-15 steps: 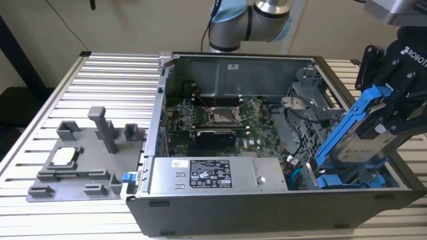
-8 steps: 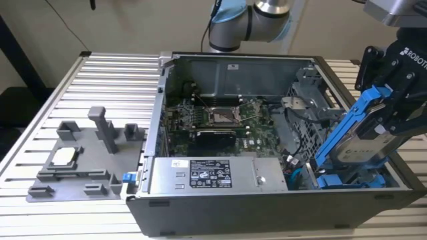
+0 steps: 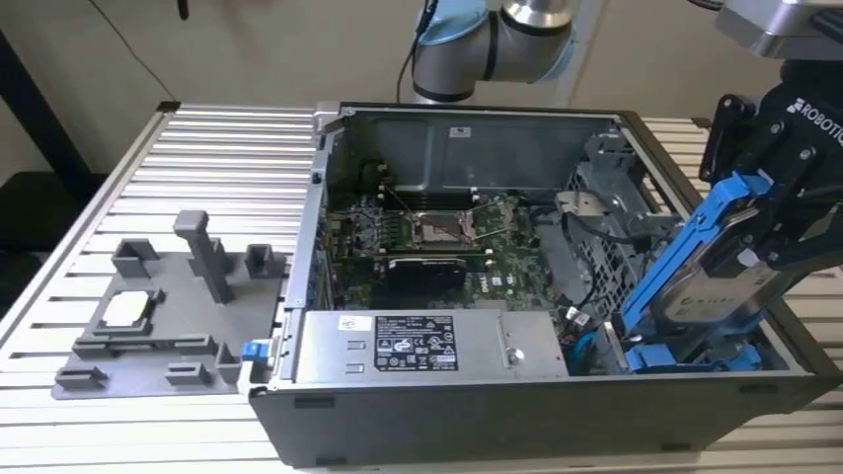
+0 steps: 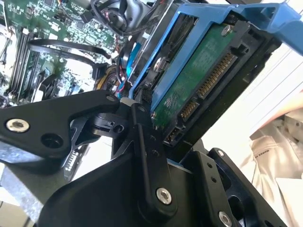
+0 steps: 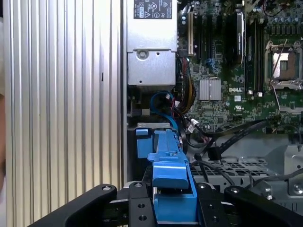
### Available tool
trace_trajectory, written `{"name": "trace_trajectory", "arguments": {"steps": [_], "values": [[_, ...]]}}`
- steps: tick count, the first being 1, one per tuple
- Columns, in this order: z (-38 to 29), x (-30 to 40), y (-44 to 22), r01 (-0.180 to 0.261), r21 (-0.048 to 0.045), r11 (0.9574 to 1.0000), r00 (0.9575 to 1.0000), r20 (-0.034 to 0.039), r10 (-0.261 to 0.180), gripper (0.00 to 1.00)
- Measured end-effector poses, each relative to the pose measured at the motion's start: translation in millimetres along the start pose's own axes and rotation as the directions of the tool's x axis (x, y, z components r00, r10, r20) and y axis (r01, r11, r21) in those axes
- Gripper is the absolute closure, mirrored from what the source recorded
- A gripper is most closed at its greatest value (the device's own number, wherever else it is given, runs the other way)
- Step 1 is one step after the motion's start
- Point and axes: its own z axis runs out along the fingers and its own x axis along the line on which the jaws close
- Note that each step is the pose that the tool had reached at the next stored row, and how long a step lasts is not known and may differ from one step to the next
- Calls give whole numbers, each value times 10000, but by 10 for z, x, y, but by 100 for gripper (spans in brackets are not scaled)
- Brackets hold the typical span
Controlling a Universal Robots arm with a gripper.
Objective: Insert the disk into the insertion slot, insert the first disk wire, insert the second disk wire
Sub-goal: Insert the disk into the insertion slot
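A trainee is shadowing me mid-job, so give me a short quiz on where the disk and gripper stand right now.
1. True or false: the gripper is shut on the disk.
2. In the exterior view, the disk is: A at the computer case's left end; B at its right end; C nowhere near it.
3. Fill in: the disk's plastic frame is coloured ____.
Key: 1 true; 2 B; 3 blue.

A ribbed metal table [image 3: 197, 148] of long pale slats carries everything. An open dark computer case [image 3: 527, 420] stands on it, its inside showing from above. Just beside the case, on the exterior view's left, a flat grey plastic plate [image 3: 132, 387] with upright posts and blocks lies on the slats.
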Motion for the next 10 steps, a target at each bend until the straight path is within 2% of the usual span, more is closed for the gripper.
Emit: {"name": "trace_trajectory", "arguments": {"steps": [10], "values": [[107, -1, -11, 7, 0, 10000, 10000, -1, -7, 67]]}}
